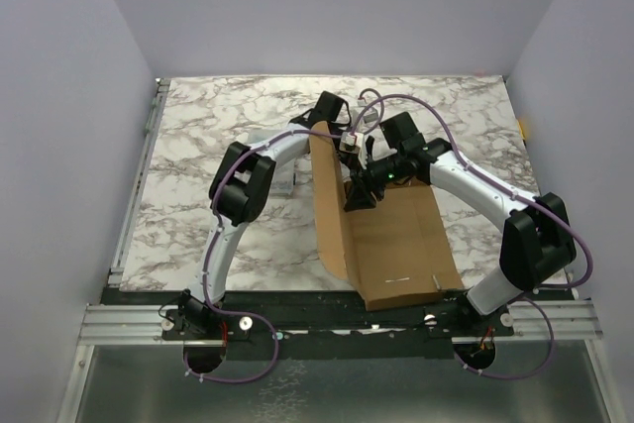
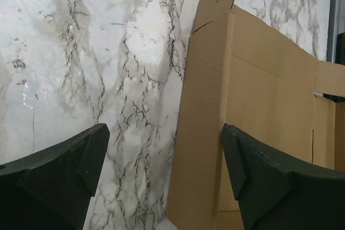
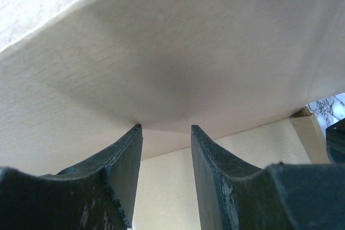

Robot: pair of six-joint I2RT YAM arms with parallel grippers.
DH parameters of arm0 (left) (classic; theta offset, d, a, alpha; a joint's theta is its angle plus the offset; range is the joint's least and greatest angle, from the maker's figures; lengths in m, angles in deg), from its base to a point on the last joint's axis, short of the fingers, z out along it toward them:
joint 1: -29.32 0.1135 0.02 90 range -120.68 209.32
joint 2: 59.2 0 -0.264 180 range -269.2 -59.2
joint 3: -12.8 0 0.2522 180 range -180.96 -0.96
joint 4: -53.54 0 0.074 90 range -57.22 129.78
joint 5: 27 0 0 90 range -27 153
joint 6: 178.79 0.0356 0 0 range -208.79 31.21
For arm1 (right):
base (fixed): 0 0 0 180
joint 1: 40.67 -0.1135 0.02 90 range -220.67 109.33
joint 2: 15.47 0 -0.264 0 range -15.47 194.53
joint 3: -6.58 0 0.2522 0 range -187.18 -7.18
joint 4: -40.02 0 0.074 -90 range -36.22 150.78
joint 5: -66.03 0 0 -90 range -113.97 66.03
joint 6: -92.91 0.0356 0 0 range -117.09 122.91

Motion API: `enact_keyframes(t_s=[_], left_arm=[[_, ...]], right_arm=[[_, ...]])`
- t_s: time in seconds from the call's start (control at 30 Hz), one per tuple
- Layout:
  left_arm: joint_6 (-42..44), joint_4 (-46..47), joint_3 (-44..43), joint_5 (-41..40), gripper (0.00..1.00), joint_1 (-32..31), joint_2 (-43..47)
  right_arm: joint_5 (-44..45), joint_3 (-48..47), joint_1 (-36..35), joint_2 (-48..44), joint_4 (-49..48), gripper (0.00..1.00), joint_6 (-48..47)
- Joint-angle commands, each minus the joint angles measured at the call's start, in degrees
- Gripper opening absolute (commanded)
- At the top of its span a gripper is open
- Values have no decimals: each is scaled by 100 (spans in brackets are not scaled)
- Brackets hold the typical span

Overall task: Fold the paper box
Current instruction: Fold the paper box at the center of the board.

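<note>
Right gripper (image 3: 166, 127) is seen half open, nothing clamped between its black fingers (image 3: 124, 165). The fingertips are set against the face of a raised panel of the paper box (image 1: 396, 245), well above the crease where that panel meets the flat part. Firm contact cannot be confirmed. Flat brown cardboard is seen through the gap between the jaws.

Left gripper (image 2: 164, 133) is spread wide, and nothing is held. It is hung above the white, grey-veined marble table (image 1: 218, 126), just beside the outer edge of the same raised panel. One finger is seen over bare marble, the other in front of the cardboard.

The paper box is a plain brown die-cut cardboard sheet with flaps, slits and creases, not yet closed into a box. It is placed at the near edge of the table, right of centre, nearer the right arm's base. Its near end is laid over the dark strip along that edge. The main panel is lying flat. The long left panel is lifted and tilted up, running from the near edge toward the middle of the table. In the top view both grippers are met at the far end of this panel.
</note>
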Motion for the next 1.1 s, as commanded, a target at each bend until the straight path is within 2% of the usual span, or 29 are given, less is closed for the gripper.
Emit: enact_keyframes(t_s=[0.0,0.17,0.8,1.07], left_arm=[[734,-18,262,-466,92,-95,418],[938,43,380,-726,91,-110,621],[287,437,303,630,93,-21,726],[748,445,923,81,92,-161,895]], right_arm=[[111,-50,-65,-19,133,46,-61],[164,-116,-57,5,148,46,-29],[40,-129,-64,-104,252,47,-20],[146,-132,-59,-78,282,50,-47]])
